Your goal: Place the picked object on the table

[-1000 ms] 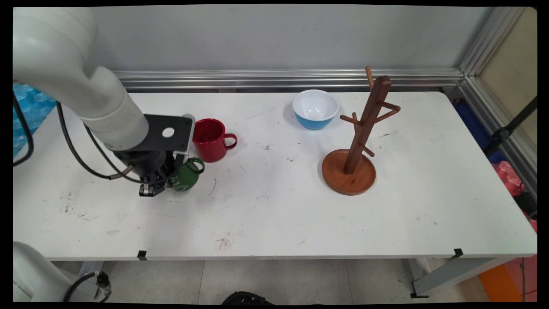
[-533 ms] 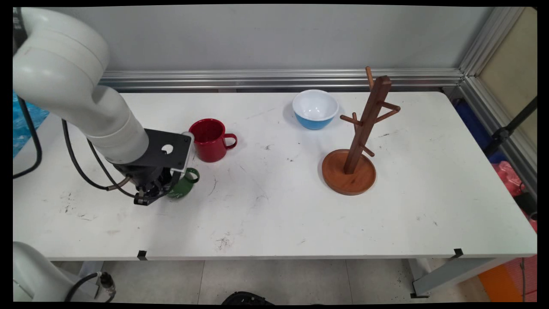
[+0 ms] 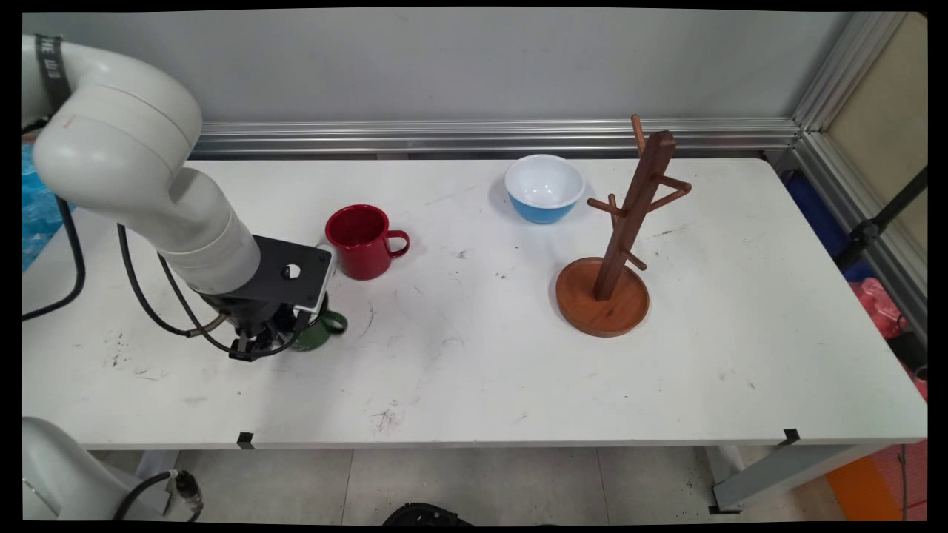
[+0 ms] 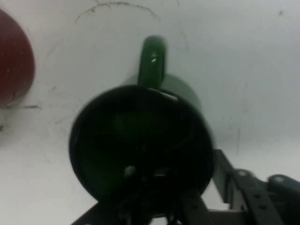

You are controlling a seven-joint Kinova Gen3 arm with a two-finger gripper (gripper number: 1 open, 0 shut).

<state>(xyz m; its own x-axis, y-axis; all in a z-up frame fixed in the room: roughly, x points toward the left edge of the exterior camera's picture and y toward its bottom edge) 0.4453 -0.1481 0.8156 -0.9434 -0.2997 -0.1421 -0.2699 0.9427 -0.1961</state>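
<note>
My gripper [image 3: 275, 334] is shut on the rim of a dark green mug [image 3: 318, 331], low over the white table [image 3: 474, 370] at its left side. In the hand view the green mug [image 4: 140, 140] fills the middle. Its dark mouth faces the camera and its handle [image 4: 153, 58] points away from the hand. Whether the mug rests on the table or hangs just above it, I cannot tell. A red mug [image 3: 361, 240] stands upright just behind it, handle to the right, and shows as a red edge [image 4: 14, 61] in the hand view.
A blue bowl [image 3: 544, 189] with a white inside sits at the back centre. To its right stands a wooden mug tree [image 3: 618, 244] on a round base, with bare pegs. An aluminium rail [image 3: 489, 135] runs along the table's back edge.
The gripper has come down and slightly left with the green mug in it, from in front of the red mug to close over the table.
</note>
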